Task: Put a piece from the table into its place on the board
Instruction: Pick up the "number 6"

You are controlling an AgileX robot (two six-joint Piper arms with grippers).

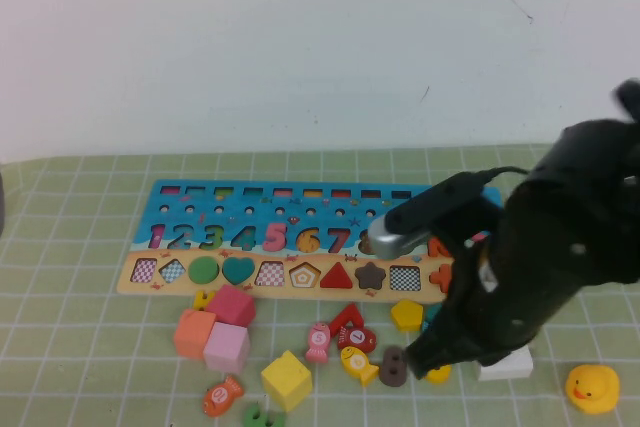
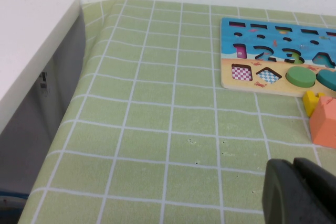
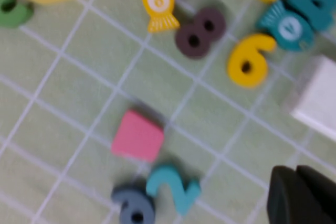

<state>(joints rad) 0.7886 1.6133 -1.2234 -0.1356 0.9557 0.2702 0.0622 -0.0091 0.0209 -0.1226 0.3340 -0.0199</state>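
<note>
right gripper point(image 3: 302, 198) fills the near corner of its own wrist view, black fingers pressed together with nothing between them, hanging above the loose pieces on the green checked tablecloth point(image 1: 80, 347). below it lie the yellow 6 point(image 3: 248, 60), a brown 8 point(image 3: 200, 32) just beside it, a teal fish point(image 3: 286, 27) touching the 6's tip, a teal 4 point(image 3: 314, 4), a yellow fish point(image 3: 157, 1), a white block point(image 3: 316, 100), a pink square point(image 3: 137, 136), a teal 2 point(image 3: 173, 187) and a grey-blue numeral point(image 3: 132, 209) touching the 2.

from the high view the right arm point(image 1: 540, 257) reaches down over the right front of the table, covering the right end of the board point(image 1: 290, 237). the 6 shows only as a yellow sliver at the gripper's tip, on the cloth in front of the board, apart from it. near it lie a yellow pentagon point(image 1: 406, 314), a yellow cube point(image 1: 287, 379), a pink cube point(image 1: 227, 346), an orange cube point(image 1: 194, 333) and, far right, a rubber duck point(image 1: 592, 387).

left gripper point(image 2: 299, 192) is held up over bare cloth well to the left of the board, dark fingers closed against each other, holding nothing.
</note>
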